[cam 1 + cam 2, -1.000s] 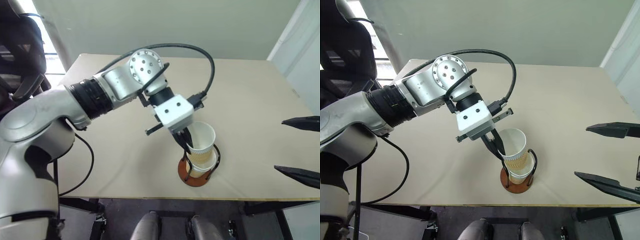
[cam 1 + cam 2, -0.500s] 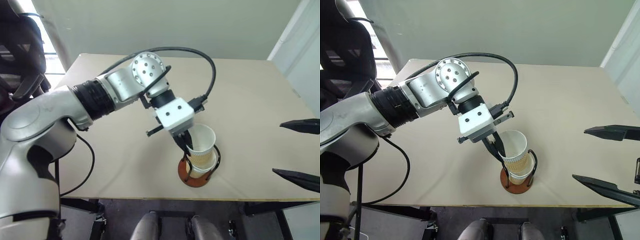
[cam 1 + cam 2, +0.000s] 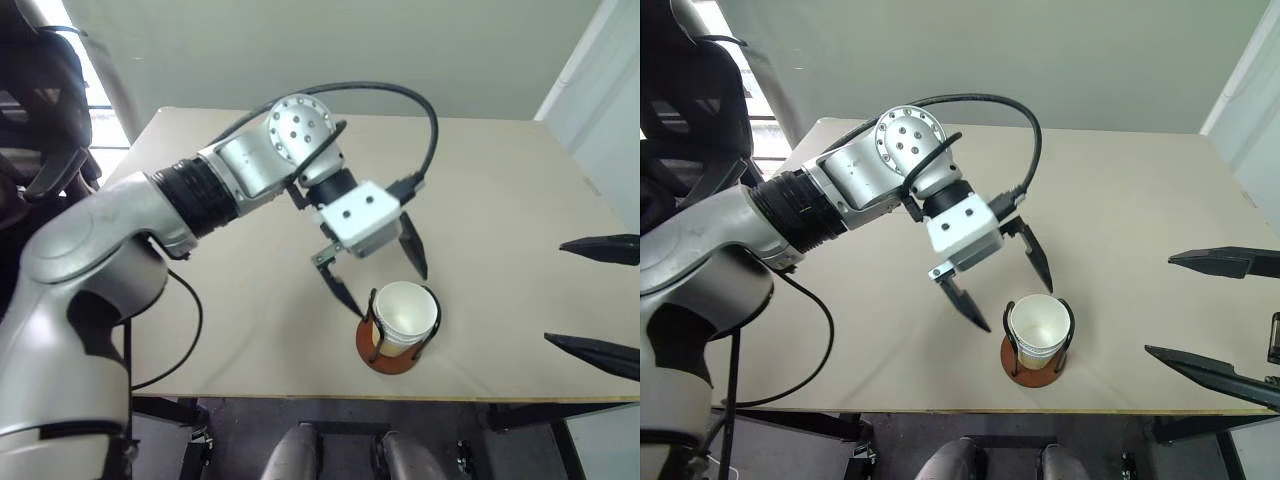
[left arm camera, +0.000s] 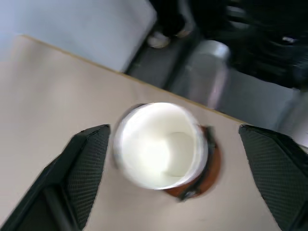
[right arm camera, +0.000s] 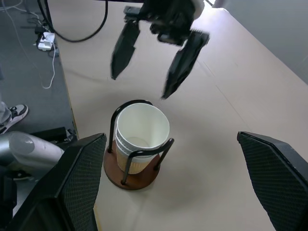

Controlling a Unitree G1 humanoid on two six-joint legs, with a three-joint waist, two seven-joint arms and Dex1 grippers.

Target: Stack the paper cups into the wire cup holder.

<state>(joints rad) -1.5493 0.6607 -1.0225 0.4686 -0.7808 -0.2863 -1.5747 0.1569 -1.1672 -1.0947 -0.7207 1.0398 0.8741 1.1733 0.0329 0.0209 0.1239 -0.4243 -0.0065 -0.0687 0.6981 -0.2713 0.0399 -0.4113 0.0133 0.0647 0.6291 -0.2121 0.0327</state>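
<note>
The paper cups (image 3: 1040, 326) sit nested one inside another in the wire cup holder (image 3: 1034, 366), which stands on the tabletop (image 3: 1120, 200) close to its near edge. The black wire loops rise on either side of the stack, and the white rim of the top cup stands just above them. The reddish-brown base disc shows beneath the stack.

The left gripper (image 3: 1012, 290) hovers directly above and slightly beyond the stack, pointing down toward it. Its two black fingers (image 3: 965, 303) are spread wide apart, one on each side of the cup rim, and grip nothing. In the left wrist view, the open mouth of the top cup (image 4: 159, 144) lies between the two fingers, clear of both.

The right gripper (image 3: 1225, 320) is positioned well to the right of the holder, above the tabletop's right edge. Its fingers stand wide apart and empty. In the right wrist view, the holder (image 5: 131, 172) and its stack lie ahead between these fingers, well short of contact.
</note>
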